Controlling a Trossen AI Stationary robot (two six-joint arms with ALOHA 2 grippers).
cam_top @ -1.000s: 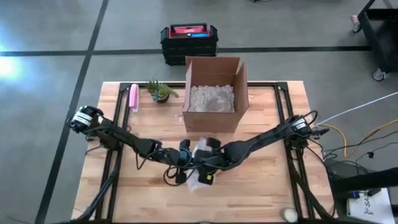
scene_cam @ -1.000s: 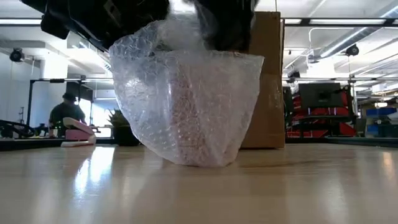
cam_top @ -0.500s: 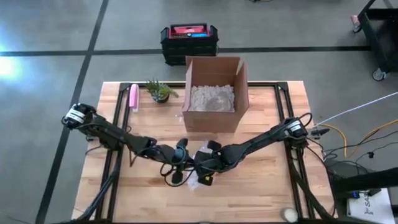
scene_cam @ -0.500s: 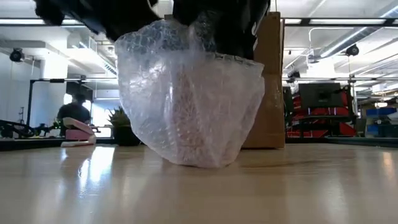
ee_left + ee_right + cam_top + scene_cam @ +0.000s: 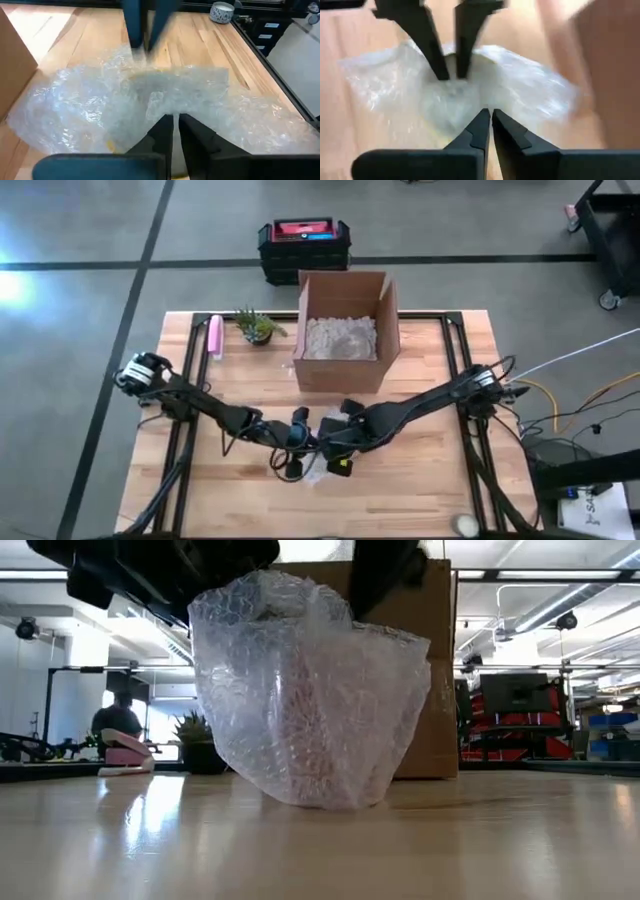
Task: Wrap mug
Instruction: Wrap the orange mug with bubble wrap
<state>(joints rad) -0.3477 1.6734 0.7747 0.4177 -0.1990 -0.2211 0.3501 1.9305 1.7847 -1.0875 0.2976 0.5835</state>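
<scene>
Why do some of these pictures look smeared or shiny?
Right wrist view: motion blur smears the cardboard box and bubble wrap. Low view: ceiling lights glare off the table. Left wrist view: the other pincer is blurred.

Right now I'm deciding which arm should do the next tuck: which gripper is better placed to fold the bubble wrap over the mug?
Hard to separate. The left gripper and the right gripper both sit nearly shut at the bubble wrap, meeting over the bundle. Probably left, whose wrist view shows loose wrap spread ahead.
</scene>
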